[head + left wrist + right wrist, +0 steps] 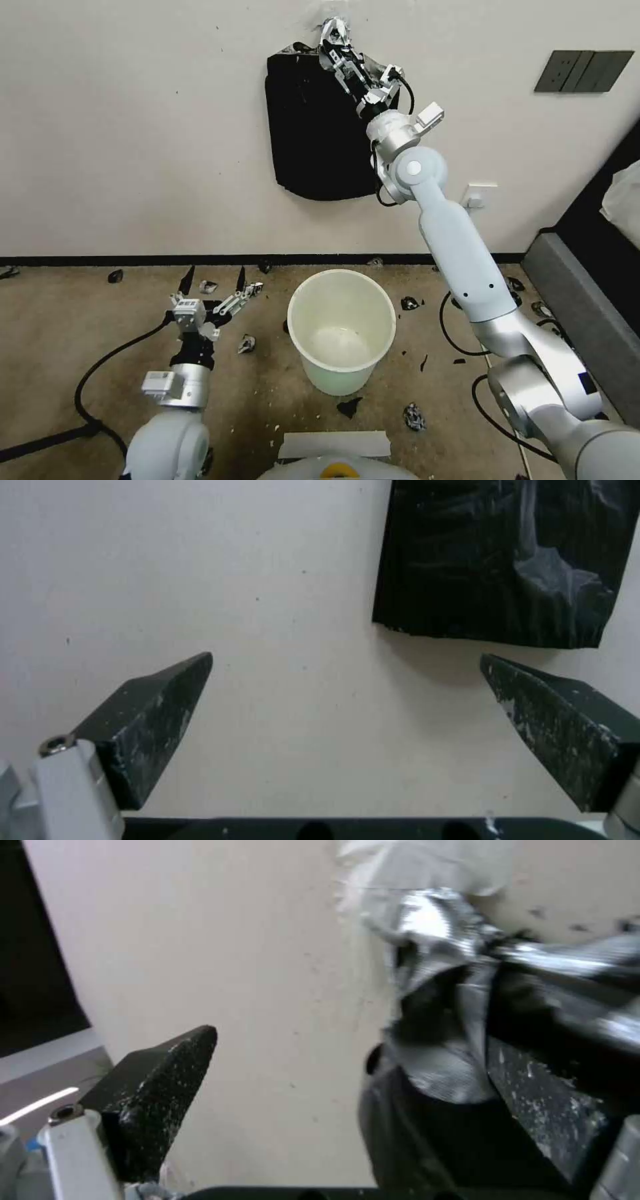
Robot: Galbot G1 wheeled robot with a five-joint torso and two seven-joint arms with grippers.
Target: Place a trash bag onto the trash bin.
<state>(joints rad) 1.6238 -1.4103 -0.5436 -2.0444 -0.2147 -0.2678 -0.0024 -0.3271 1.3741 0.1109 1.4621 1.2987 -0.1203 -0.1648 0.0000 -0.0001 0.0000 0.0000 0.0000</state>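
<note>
The head view looks forward and down at the floor and wall (133, 133); the left wrist view faces that wall from well back; the right wrist view sits close against it; all three share the hanging black slab of bags (313, 133).

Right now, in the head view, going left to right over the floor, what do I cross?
Left gripper, open and well above the carpet → trash bin, no bag on it → right arm, which reaches up to the black slab of bags on the wall → grey ledge.
</note>
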